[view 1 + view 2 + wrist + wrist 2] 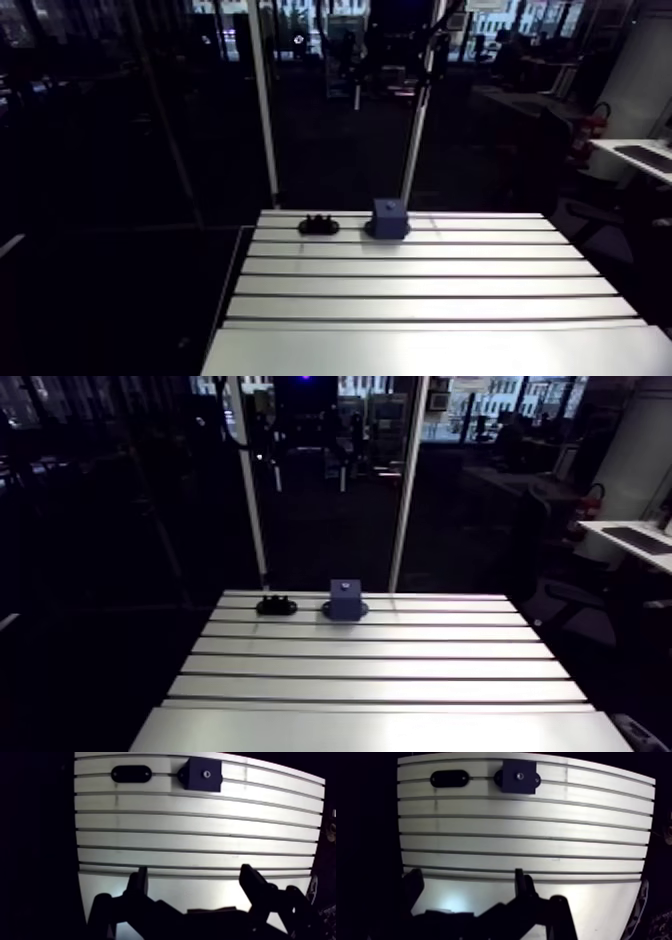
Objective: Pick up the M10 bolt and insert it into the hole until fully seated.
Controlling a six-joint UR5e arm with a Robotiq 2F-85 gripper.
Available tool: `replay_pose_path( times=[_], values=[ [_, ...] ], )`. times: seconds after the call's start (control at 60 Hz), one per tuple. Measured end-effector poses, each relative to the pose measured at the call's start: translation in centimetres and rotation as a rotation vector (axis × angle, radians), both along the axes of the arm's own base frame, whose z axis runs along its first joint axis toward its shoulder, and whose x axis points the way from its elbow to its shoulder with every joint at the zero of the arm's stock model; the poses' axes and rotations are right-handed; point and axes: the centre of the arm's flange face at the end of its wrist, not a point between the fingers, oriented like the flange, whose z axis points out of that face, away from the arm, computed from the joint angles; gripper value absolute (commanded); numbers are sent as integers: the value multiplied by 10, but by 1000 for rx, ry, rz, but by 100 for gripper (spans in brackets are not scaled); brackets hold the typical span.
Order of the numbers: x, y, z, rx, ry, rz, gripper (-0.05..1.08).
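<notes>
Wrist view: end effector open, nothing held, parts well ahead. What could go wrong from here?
1. The bolt cannot be made out on the dark oval piece; the open end effector may grasp badly or miss.
2. That piece sits near the blue block; a finger could knock it.
3. The block's hole looks small; a tilted bolt might jam.

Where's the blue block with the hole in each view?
Arm view: blue block at the far edge of the table, near the middle.
Wrist view: blue block far ahead of the open gripper, same edge.
Shared landmark: black oval holder beside it, not touching.
</notes>
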Motion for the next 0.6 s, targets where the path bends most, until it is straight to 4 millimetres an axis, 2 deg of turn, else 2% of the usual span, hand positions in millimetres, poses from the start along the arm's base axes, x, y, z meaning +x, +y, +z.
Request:
replay_pose_path(
  times=[0.3, 0.6],
  values=[
    [9, -1, 12, 4, -8, 3, 1],
    [12, -1, 13, 5, -29, 3, 1]
  ],
)
